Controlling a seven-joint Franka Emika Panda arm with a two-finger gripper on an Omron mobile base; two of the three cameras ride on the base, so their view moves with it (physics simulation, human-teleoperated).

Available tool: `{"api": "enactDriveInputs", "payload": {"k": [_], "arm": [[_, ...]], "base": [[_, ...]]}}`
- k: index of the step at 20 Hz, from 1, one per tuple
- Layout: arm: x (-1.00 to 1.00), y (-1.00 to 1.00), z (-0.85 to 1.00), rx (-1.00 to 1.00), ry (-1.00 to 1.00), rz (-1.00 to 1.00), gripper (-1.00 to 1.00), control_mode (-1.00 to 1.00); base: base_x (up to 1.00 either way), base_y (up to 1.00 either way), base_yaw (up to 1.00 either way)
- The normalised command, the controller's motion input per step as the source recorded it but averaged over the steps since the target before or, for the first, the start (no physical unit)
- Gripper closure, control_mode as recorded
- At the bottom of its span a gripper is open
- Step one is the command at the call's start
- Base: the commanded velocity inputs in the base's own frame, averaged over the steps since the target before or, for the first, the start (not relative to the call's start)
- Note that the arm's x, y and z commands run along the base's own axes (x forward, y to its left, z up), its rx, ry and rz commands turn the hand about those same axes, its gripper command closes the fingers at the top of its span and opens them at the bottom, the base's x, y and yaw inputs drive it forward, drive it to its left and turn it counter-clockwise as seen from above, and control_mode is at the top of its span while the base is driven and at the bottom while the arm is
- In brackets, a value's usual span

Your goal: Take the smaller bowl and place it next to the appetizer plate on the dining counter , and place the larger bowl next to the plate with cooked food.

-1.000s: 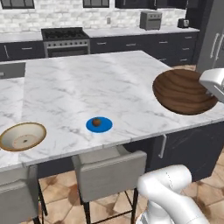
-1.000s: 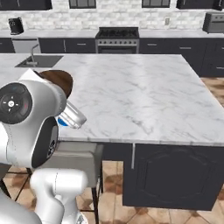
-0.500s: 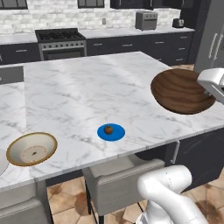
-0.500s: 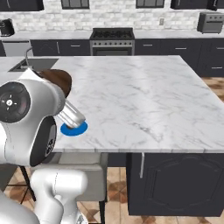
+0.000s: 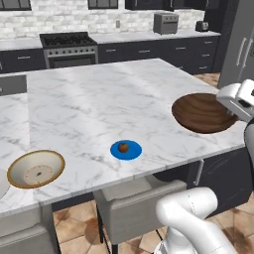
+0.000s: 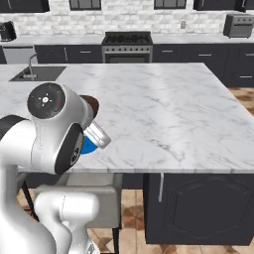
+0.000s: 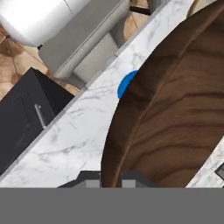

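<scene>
Hand [image 7: 111, 177] clenched on wooden bowl [image 5: 204, 112], held over table [image 5: 99, 99] well right of blue plate [image 5: 125, 149]; not placed yet, cream bowl [image 5: 36, 168] left of plate, already placed.

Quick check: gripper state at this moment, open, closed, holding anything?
Gripper: closed on the rim of the brown wooden bowl, holding it over the marble counter.
</scene>
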Motion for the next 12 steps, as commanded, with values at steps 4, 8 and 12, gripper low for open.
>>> {"api": "enactDriveInputs", "payload": {"k": [4,8,12], "arm": [[0.5,-0.45,-0.61,0.0,0.16,0.0,1.0,-1.0],[0.43,-0.14,-0.51,0.0,0.1,0.0,1.0,-1.0],[0.42,0.0,-0.57,0.0,0.03,0.0,1.0,-1.0]], "base": [[0.0,0.0,0.0],[0.0,0.0,0.0],[0.0,0.0,0.0]]}}
